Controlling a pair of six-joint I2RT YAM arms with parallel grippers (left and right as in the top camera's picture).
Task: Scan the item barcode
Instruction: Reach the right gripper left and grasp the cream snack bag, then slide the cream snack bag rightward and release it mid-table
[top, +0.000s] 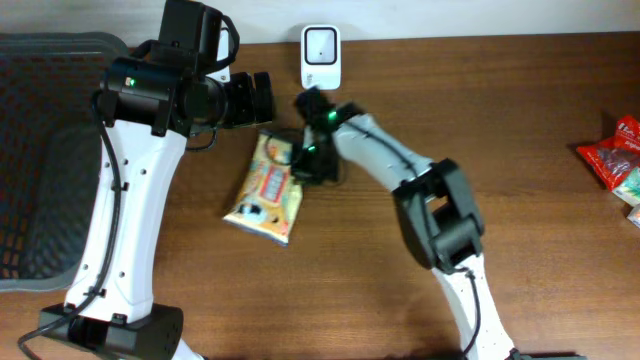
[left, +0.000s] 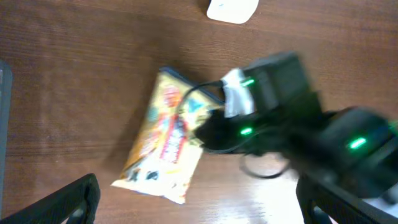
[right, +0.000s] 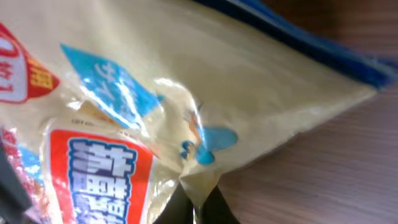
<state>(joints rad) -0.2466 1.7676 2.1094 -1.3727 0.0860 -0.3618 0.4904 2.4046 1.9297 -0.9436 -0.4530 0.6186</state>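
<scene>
I see one yellow snack packet (top: 266, 190) mid-worktop (top: 540, 250), its far-right corner pinched by my right fingers (right: 221, 208), left fingers (left: 71, 202) spread wide above, one white scanner (top: 321, 58) at the far edge, open room rightward.

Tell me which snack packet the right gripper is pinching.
The yellow packet in the middle, its corner pinched by the right gripper; the red packets lie untouched far off to the side.

Brown wooden table (top: 560, 250); pale wall (top: 450, 15), perhaps.
</scene>
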